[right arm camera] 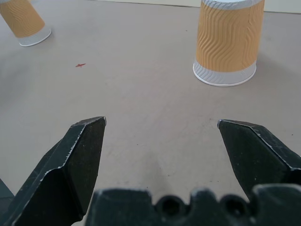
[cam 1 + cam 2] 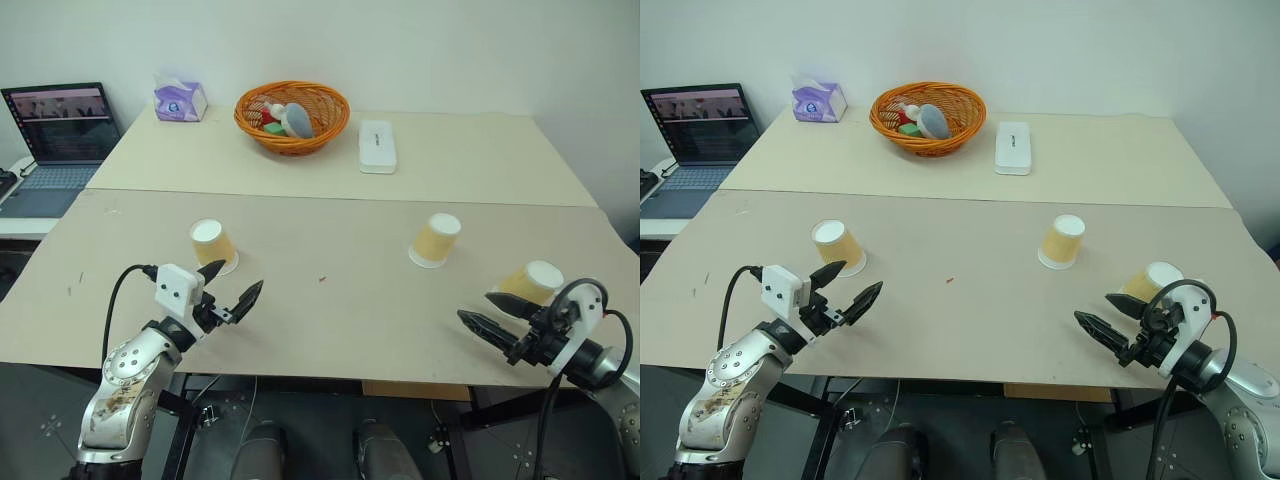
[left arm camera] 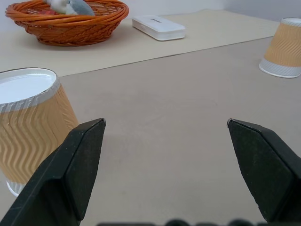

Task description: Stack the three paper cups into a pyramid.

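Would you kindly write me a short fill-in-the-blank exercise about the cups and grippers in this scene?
1. The number of paper cups standing upside down on the table is ____.
2. The left gripper and the right gripper both have their jaws ____.
3. Beside the white box, the orange basket stands to the box's ____.

Missing words: three; open; left

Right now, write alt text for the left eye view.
Three paper cups stand upside down and apart on a tan table: left cup, middle cup, right cup. The left gripper and right gripper hover open, holding nothing. Behind sit an orange basket, tissue box, white case and laptop.
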### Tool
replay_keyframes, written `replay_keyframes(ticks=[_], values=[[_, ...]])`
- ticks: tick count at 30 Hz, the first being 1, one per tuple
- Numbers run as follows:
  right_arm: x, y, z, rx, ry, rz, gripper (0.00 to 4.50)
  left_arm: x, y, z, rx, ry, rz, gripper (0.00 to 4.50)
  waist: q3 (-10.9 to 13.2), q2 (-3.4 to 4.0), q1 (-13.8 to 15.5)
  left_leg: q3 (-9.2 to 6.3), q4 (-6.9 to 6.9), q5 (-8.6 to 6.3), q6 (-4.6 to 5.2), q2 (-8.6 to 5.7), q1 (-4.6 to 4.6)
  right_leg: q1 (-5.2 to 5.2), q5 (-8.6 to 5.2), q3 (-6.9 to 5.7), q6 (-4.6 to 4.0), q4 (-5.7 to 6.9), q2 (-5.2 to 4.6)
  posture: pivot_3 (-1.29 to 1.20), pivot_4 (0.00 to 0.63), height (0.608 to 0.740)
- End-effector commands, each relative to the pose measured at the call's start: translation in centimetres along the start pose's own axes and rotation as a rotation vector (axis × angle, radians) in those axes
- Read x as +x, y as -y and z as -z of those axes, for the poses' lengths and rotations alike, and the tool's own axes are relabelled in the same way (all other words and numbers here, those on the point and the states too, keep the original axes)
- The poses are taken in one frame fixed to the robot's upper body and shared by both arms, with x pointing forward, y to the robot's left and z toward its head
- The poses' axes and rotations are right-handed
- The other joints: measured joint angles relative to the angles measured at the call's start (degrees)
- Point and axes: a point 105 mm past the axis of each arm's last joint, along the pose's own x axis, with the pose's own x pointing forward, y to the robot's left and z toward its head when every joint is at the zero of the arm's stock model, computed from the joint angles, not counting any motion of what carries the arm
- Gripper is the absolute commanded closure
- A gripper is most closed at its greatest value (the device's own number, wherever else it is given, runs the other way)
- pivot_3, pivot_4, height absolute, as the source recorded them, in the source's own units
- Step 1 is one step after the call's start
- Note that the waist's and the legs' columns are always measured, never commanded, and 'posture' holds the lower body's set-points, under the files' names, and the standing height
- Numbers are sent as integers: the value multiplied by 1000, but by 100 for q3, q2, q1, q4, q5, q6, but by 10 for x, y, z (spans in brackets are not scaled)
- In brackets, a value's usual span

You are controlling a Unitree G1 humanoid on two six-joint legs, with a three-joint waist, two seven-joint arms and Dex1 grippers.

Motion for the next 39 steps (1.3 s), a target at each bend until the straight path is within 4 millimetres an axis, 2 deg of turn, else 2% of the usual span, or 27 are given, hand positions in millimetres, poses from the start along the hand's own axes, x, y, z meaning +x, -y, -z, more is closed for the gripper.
replay_keyframes(ticks=[1, 5, 11, 14, 18, 22, 28, 35, 39], values=[[-5, 1, -12, -49, 32, 9, 0, 10, 12, -18, 29, 62, 99, 86, 0, 0, 3, 0, 0, 0, 0, 0, 0, 0, 0, 0, 0, 0, 0, 0, 150, 675], [-28, 9, -31, -68, 78, 80, 0, 35, 33, -41, 47, 85, 347, 86, 2, -2, 129, -4, 3, 1, -1, -6, -2, 3, 0, -8, 1, 1, -3, 0, 150, 675], [-73, 20, -68, -77, 144, 165, 0, 42, 71, -68, 106, 81, 732, 86, 2, -3, 66, -2, -19, 0, 1, -6, -3, 4, -1, -1, 2, -23, -1, 0, 150, 675], [-94, 30, -72, -111, 127, 259, 0, 40, 82, -70, 165, 54, 882, 86, 4, -5, 34, -4, -22, 1, 1, -5, 1, 7, 0, -3, 2, -22, 3, 0, 150, 675], [-113, 42, -70, -156, 100, 375, 0, 48, 85, -74, 199, 51, 968, 86, 4, -6, 6, -4, -17, 2, 0, -6, 17, 28, -3, -2, 8, -25, 2, 0, 150, 675], [-111, 43, -54, -126, 102, 416, 0, 58, 89, -75, 233, 70, 1013, 86, 7, -10, -7, -3, -47, 1, 0, -3, 72, 82, -24, 0, 41, -60, 6, 0, 150, 675], [-97, 47, -37, -101, 101, 425, 0, 59, 95, -71, 239, 68, 1040, 86, 7, -7, -19, 3, -53, 1, 0, -2, 76, 85, -20, 11, 38, -66, 6, 0, 150, 675], [-86, 61, -34, -68, 116, 433, 0, 54, 92, -64, 234, 52, 1000, 86, 7, -6, 4, 4, -53, 1, 0, -3, 78, 85, -18, 13, 37, -66, 6, 0, 150, 675], [-77, 66, -35, -66, 117, 409, 0, 51, 92, -64, 215, 53, 969, 86, 7, -6, 5, 4, -53, 1, 0, -4, 77, 84, -1, 13, 8, -66, 5, 0, 150, 675]])
